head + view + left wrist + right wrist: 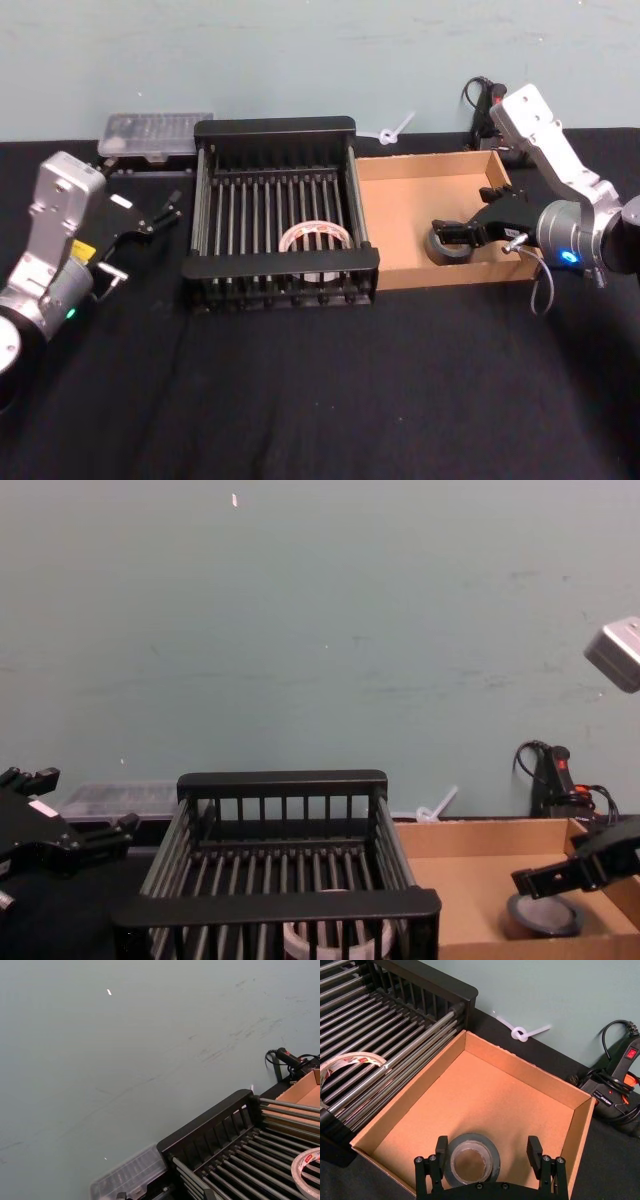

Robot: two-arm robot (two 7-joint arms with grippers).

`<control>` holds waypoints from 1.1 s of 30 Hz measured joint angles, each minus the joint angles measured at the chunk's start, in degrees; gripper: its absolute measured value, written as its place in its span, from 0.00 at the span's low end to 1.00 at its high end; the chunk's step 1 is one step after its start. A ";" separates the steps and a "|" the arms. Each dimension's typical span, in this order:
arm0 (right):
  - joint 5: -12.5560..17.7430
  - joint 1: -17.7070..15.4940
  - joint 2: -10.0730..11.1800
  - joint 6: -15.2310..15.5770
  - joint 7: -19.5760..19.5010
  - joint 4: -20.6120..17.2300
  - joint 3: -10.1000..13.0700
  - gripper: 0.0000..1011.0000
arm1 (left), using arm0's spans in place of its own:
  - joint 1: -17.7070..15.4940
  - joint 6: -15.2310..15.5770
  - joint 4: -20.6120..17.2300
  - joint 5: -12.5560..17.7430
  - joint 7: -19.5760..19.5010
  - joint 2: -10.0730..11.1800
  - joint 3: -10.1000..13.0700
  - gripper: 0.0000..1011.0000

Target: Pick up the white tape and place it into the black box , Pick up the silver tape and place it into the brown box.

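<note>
Already the silver tape (471, 1160) lies flat in the brown box (485, 1095), straddled by the spread right claw (489, 1156). Being light, stiff and probably slick-sided, it is best gripped across its outer rim. The left claw (150, 217) is parked spread beside the black box (275, 130).

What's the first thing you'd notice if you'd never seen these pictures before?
Probably the big black box in the middle of the table, with the white tape lying flat on its bars. Right beside it, on the robot's right, sits the brown box, where the right gripper hovers with open fingers on either side of the silver tape. The left gripper waits off to the crate's left.
</note>
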 joint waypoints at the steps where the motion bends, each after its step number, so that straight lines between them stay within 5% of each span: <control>1: 0.00 0.00 0.00 0.00 0.00 0.00 0.00 0.99 | 0.00 0.00 0.00 0.00 0.00 0.00 0.00 0.99; 9: -1.15 -2.58 -0.84 -3.77 -3.22 -2.13 2.37 0.99 | 0.00 0.00 0.00 0.00 0.00 0.00 0.00 0.99; 21: -7.98 -9.71 -4.49 -22.87 -15.09 -3.50 6.03 0.99 | 0.00 0.00 0.00 0.00 0.00 0.00 0.00 0.99; 33: -11.37 -13.16 -5.85 -30.20 -16.96 -1.38 6.57 0.99 | 0.00 0.00 0.00 0.00 0.00 0.00 0.00 0.99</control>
